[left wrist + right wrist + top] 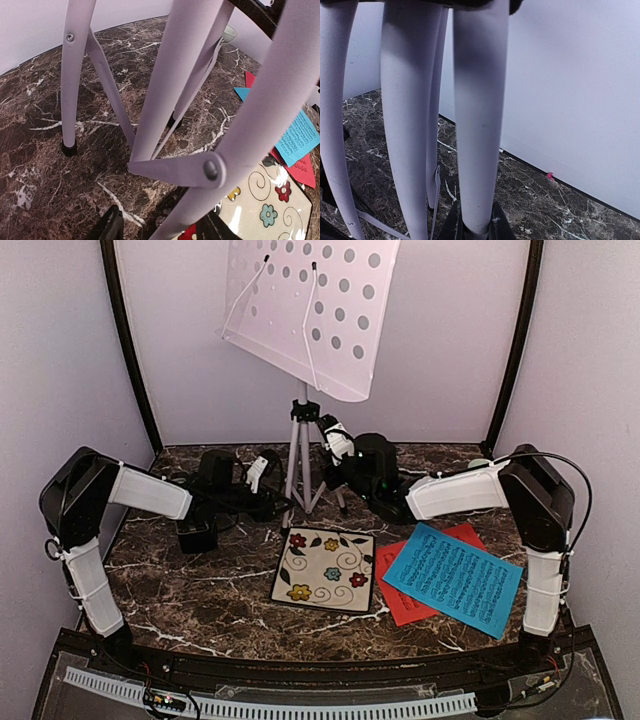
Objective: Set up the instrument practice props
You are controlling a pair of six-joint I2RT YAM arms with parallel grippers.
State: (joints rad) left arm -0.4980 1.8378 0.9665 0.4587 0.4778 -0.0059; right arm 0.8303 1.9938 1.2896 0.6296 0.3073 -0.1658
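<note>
The white perforated music stand rises on its tripod at the back centre. My right gripper is shut on the tripod's right leg; in the right wrist view its dark fingers hug that leg on both sides. My left gripper is at the tripod's left side. In the left wrist view a leg passes between its fingertips, which stand apart with a gap on the left. A blue music sheet lies on a red one at front right.
A square floral tile lies in front of the tripod, between the arms. A small pale green object sits by the back wall on the right. Walls close in the marble table on three sides.
</note>
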